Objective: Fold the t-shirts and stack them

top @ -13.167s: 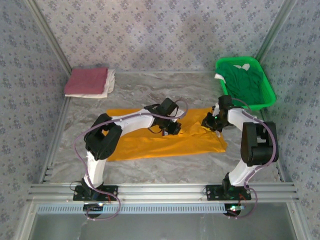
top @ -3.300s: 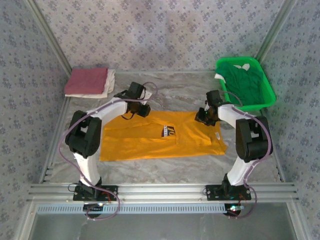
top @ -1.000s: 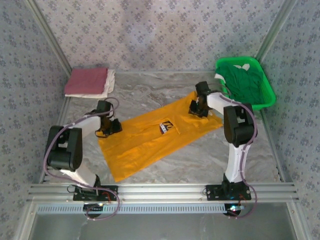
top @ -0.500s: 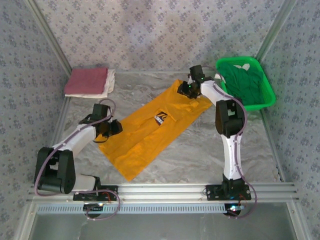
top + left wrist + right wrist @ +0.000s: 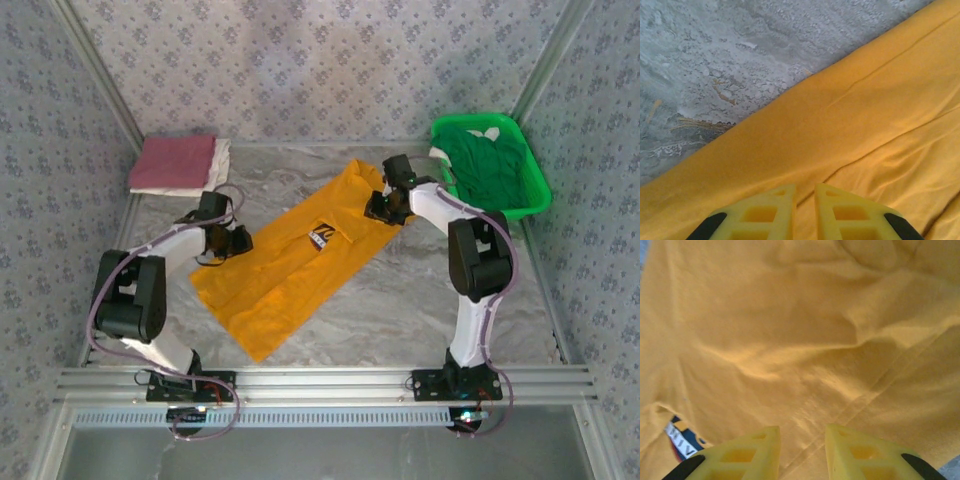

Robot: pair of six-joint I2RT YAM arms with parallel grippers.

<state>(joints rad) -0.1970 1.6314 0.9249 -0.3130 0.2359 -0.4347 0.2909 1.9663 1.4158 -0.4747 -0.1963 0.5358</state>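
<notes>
The orange-yellow t-shirt (image 5: 290,270) lies flat on the table, slanting from near left to far right, with its dark navy chest print (image 5: 322,236) face up. My left gripper (image 5: 236,243) is at the shirt's left edge. In the left wrist view its fingers (image 5: 775,210) stand almost together on the yellow cloth (image 5: 865,110), and a crease runs into the narrow gap. My right gripper (image 5: 377,208) hovers over the shirt's far end. Its jaws are apart above the cloth (image 5: 790,315), and the print (image 5: 682,437) shows at lower left.
A folded dusty red t-shirt (image 5: 172,162) lies on a white one (image 5: 217,168) at the far left corner. The bright green basket (image 5: 535,192) at far right holds a green t-shirt (image 5: 490,165). Bare marble table (image 5: 420,300) lies to the near right.
The shirt was swung and dragged from level to a steep diagonal. In the last half second my right gripper drew back from the shirt's far tip, and my left gripper moved slightly up and right.
</notes>
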